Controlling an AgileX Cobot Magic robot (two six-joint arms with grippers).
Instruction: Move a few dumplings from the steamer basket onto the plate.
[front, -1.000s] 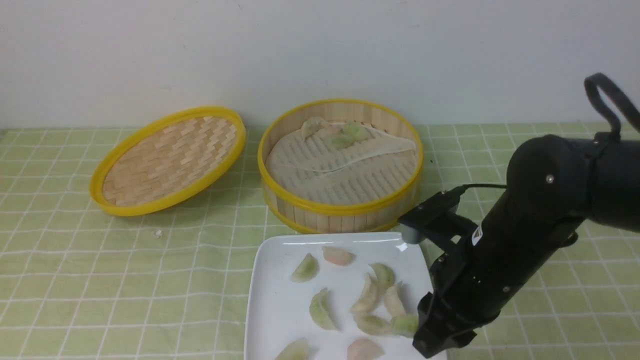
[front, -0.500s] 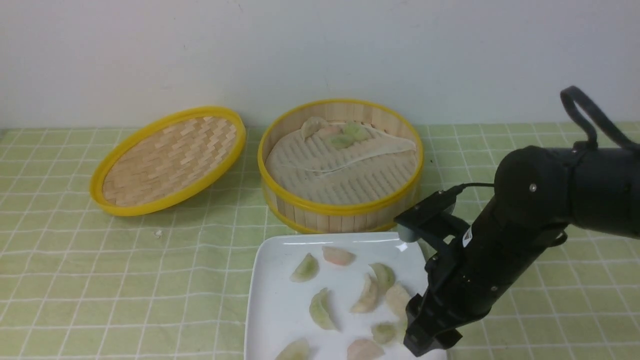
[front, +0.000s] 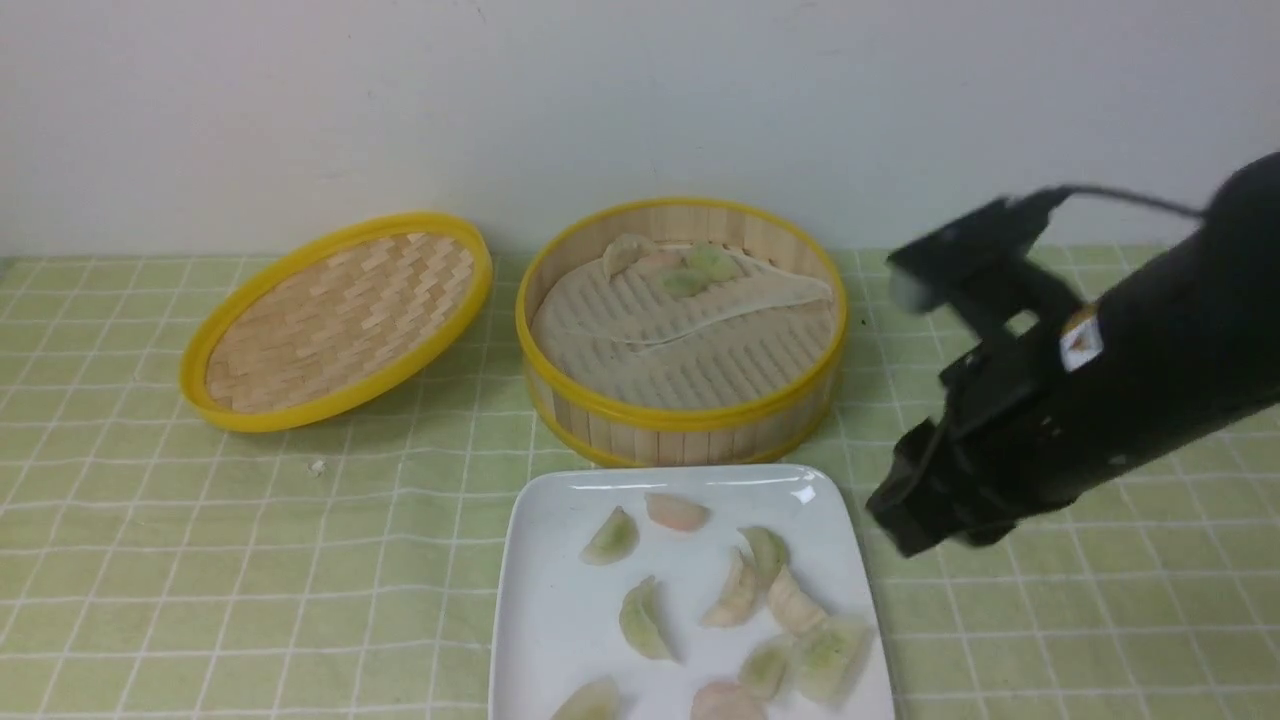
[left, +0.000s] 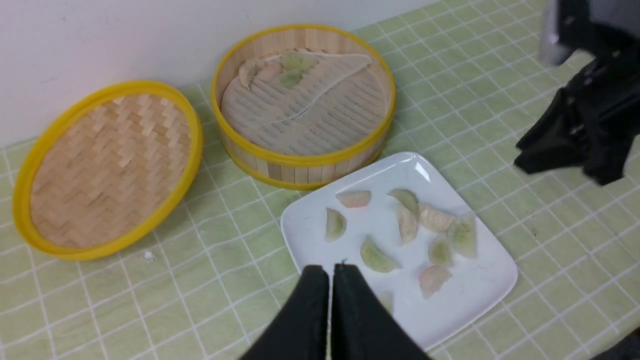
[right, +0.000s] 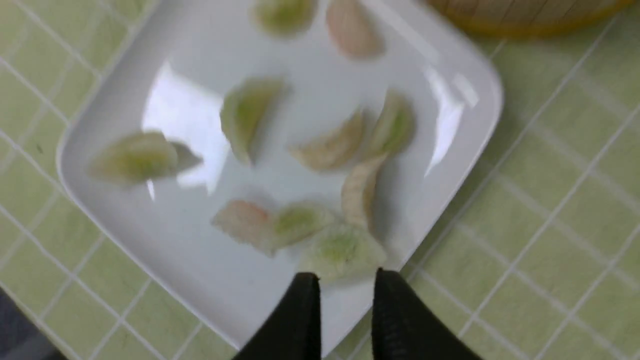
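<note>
Okay, the R gripper is pulling up & away from the plate. A sec ago it was sitting low at the plate's near right corner w/ the pale green dumpling at its tips. Now it's hanging raised, off toward the plate's right side.

In the R wrist view the jaws are standing a little apart w/ nothing between them, so it's released & carrying nothing. The pale green dumpling is lying loose by the plate's right edge, touching a neighbour & close to the rim. I'm judging it's staying on, but only just.

I'm counting approx ten pcs on the plate, the others barely shifting. The steamer basket is sitting just beyond the plate's far edge, w/ a small cluster of dumplings resting against the wall farthest from the plate. The L gripper is held high, well back from the plate, tips pressed together, holding nothing & taking no part.

So one more transfer is looking done. "A few" is already more than covered imo, so I'm weighing a stop vs. heading back to the basket for that cluster.
</note>
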